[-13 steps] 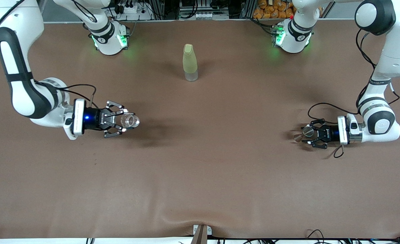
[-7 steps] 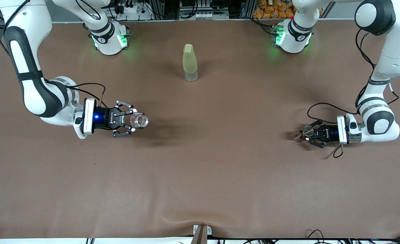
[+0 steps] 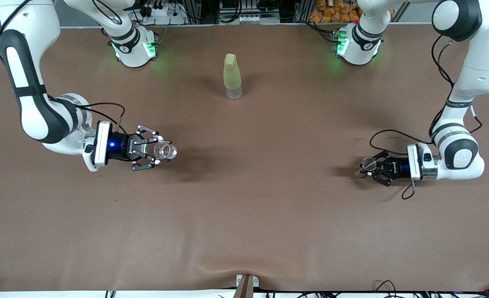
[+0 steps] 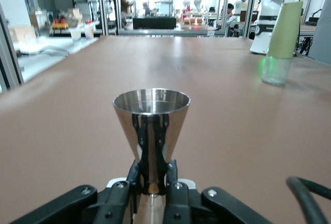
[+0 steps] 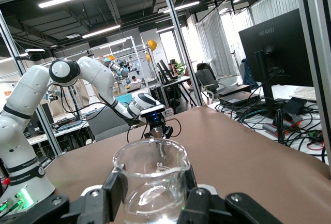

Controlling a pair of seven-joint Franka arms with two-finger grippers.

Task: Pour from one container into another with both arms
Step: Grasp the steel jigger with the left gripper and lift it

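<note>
Toward the right arm's end of the worktop [image 3: 244, 231], the right pincer [image 3: 158, 151] stays clenched on the clear glass cup [image 3: 164, 150], carried upright above the surface and shifted a little since a second ago. Midway along stands the yellow-green bottle [image 3: 232, 76], untouched. At the left arm's end, the left pincer [image 3: 370, 166] has just clamped onto the waist of the metal measuring cup [image 3: 368, 164], where a second ago its fingers stood apart. Both vessels are now gripped, so bringing them together to pour looks next

Right hand [image 3: 156, 151] grips glass cup [image 3: 164, 150]; left hand [image 3: 371, 167] grips metal cup [image 3: 367, 164].
</note>
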